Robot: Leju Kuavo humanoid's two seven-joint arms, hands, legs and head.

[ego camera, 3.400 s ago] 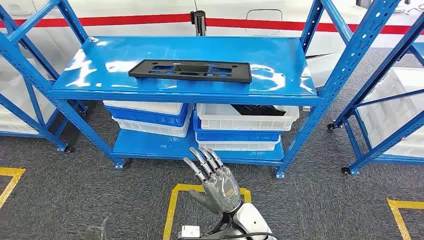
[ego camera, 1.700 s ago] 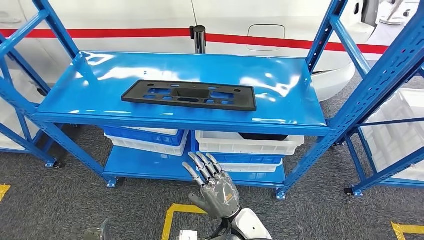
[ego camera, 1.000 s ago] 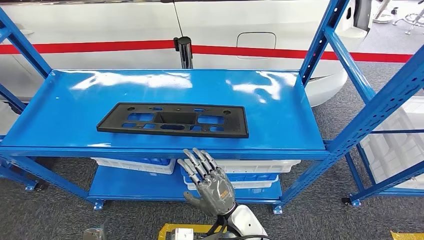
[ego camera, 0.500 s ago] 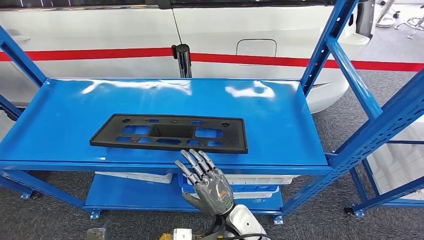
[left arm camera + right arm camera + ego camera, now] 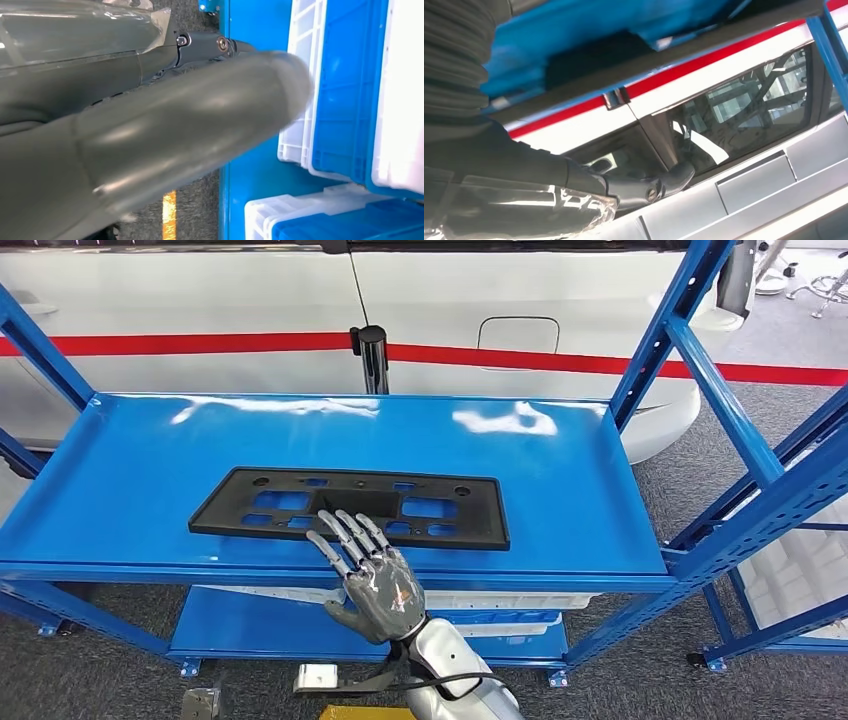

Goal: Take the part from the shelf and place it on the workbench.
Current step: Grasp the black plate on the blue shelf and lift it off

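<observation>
From the head view, the right hand (image 5: 368, 575) reaches up over the shelf's (image 5: 120, 510) near edge, fingers spread, holding nothing, fingertips over the part (image 5: 250, 510). The left wrist view shows the left hand (image 5: 150, 130), its state unclear, near stacked bins (image 5: 345, 90). The flat black part lies on the shelf's top, long axis left to right.

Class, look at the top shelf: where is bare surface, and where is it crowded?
The blue top shelf is bare behind the black part, toward the white car, and at both ends. The front edge is crowded: the right hand reaches over the part's near rim.
</observation>
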